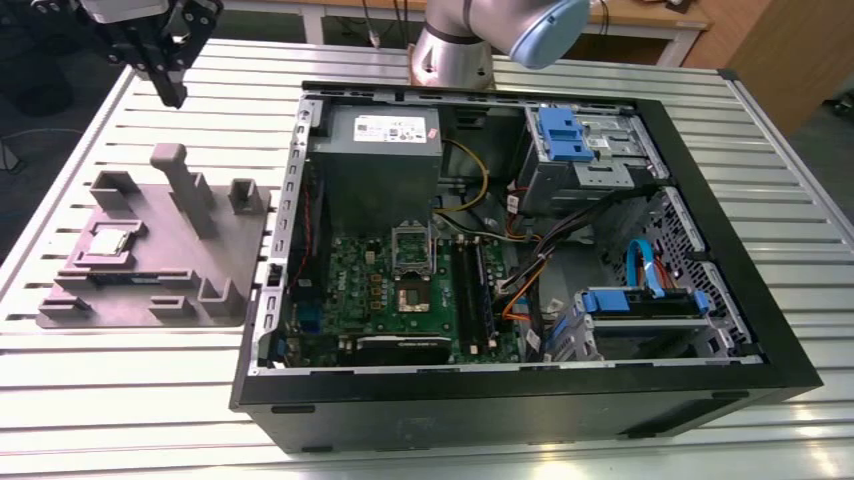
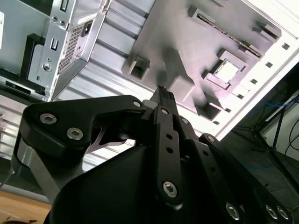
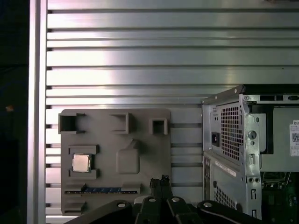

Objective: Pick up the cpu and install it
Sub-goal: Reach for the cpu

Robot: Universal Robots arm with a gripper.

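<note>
Robot arm (image 1: 454,55) rose from the tabletop's (image 1: 400,440) edge beyond an open computer case (image 1: 534,400), its silver column bending to a blue joint cap toward the exterior view's right. The gripper (image 1: 174,97) hung over the slatted tabletop near the corner at the exterior view's upper left. It pointed straight down and was well clear of the surface.

In both wrist views the gripper (image 2: 163,92) (image 3: 161,180) showed its two black fingers drawn together to a single tip, with nothing caught between them.

The cpu (image 1: 110,243) lay flat, silver top up, in a square recess of a grey fixture tray (image 1: 227,260). The tray sat along the tabletop's edge on the exterior view's left, just beside the case. The gripper was well apart from the chip and touched nothing. A long narrow memory stick (image 3: 103,190) rested in a slot of the same tray, near the cpu. Inside the case the green motherboard (image 1: 350,275) lay exposed.
</note>
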